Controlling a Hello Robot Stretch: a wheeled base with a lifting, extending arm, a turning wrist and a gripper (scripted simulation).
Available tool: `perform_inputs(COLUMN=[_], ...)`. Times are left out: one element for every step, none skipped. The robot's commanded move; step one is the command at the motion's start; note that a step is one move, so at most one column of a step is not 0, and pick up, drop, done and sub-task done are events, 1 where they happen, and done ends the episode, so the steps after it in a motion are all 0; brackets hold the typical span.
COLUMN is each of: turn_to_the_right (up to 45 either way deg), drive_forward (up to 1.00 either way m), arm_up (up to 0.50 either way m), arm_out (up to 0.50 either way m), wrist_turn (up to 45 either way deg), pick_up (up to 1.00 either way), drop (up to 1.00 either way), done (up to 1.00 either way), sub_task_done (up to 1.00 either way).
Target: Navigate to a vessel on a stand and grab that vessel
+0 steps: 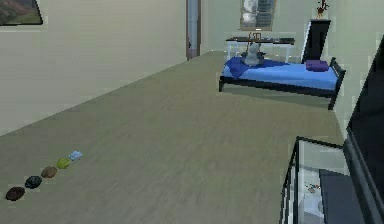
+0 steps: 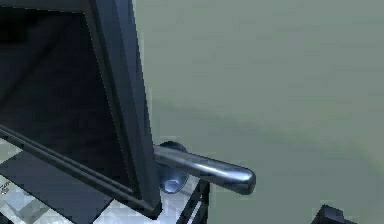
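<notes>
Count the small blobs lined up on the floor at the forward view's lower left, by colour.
dark red blob: 1
dark green blob: 1
brown blob: 1
yellow-green blob: 1
light blue blob: 1
Total: 5

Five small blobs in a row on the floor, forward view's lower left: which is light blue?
The light blue blob at the row's far end, nearest the bed; the yellow-green blob sits next to it, the other three are darker.
</notes>
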Motion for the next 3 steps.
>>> perform_inputs(turn_to_the_right=[0.0,0.0,0.0], drive_forward=[0.00,0.00,0.00], arm_up=[0.00,0.00,0.00], arm_out=[0.26,0.00,0.00], wrist_turn=[0.0,45.0,45.0], pick_up=[0.00,0.00,0.00], drop=[0.00,0.00,0.00], done=[0.00,0.00,0.00], sub_task_done=[0.00,0.00,0.00])
